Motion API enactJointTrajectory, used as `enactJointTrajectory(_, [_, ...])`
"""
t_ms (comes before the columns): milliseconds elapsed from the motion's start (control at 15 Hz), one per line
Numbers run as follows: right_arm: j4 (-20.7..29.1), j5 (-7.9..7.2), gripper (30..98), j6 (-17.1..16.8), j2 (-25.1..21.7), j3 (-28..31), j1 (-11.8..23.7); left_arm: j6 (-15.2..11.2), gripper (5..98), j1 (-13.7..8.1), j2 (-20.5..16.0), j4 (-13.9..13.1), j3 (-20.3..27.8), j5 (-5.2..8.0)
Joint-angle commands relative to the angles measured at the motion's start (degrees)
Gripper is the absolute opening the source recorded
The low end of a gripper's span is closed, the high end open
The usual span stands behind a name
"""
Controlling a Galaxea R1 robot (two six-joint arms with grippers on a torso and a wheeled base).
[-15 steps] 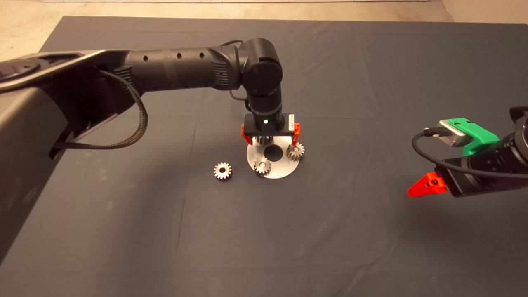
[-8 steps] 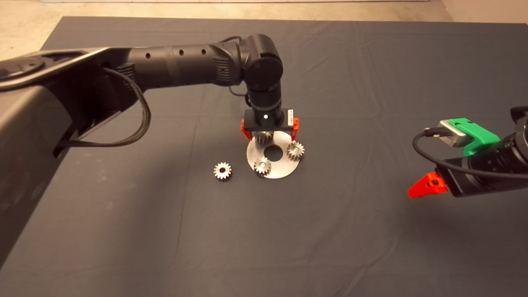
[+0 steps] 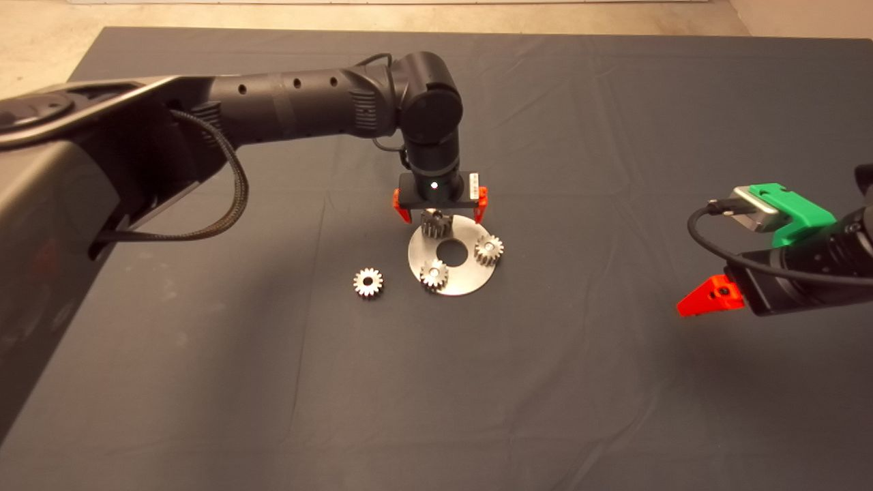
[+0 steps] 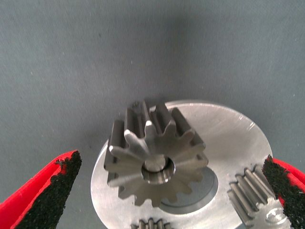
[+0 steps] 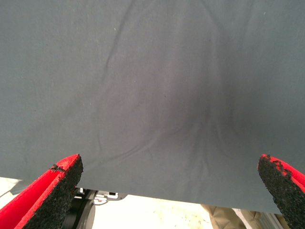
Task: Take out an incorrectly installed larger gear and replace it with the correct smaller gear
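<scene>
The larger gear (image 3: 433, 224) stands tall on the far edge of a round silver plate (image 3: 466, 278). It fills the left wrist view (image 4: 155, 157), showing coarse teeth and a dark bore. My left gripper (image 3: 440, 208) hangs open just above and around it, one red finger (image 4: 52, 191) on each side, touching nothing. The smaller gear (image 3: 368, 281) lies loose on the mat to the left of the plate. My right gripper (image 3: 709, 300) is open and empty at the right edge, over bare mat (image 5: 169, 167).
Two more fine-toothed gears (image 3: 489, 249) (image 3: 434, 275) sit on the plate around its centre hole (image 3: 452, 254). The dark mat (image 3: 545, 382) spreads around. A pale floor lies beyond its far edge.
My left gripper has drawn back toward the far side, still open, uncovering more of the larger gear. The gear stays on the plate. The right arm shifted slightly.
</scene>
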Motion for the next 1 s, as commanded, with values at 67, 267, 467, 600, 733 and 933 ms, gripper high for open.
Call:
enactJointTrajectory(67, [0.9,-0.87,97.1,-0.3,-0.2,0.0,3.8,0.5,98.2,-0.5,0.3,1.0,-0.7,-0.05])
enactJointTrajectory(267, [0.9,-0.87,97.1,-0.3,-0.1,0.0,3.9,0.5,97.6,-0.5,0.3,0.9,-0.7,-0.05])
enactJointTrajectory(467, [0.9,-0.87,97.1,-0.3,-0.1,0.0,4.0,0.4,94.7,-0.5,0.3,0.7,-0.8,0.03])
enactJointTrajectory(600, [0.9,-0.87,97.1,-0.3,-0.1,-0.1,4.1,0.4,92.1,-0.5,0.3,0.6,-0.5,-0.14])
enactJointTrajectory(733, [1.0,-0.96,97.1,-0.3,-0.1,-0.1,4.7,0.0,89.5,-0.5,0.3,0.1,0.2,-0.06])
enactJointTrajectory(933, [1.7,-0.87,97.1,-0.3,0.0,-0.2,5.0,-0.1,86.4,-0.5,0.3,-0.1,0.7,-0.05])
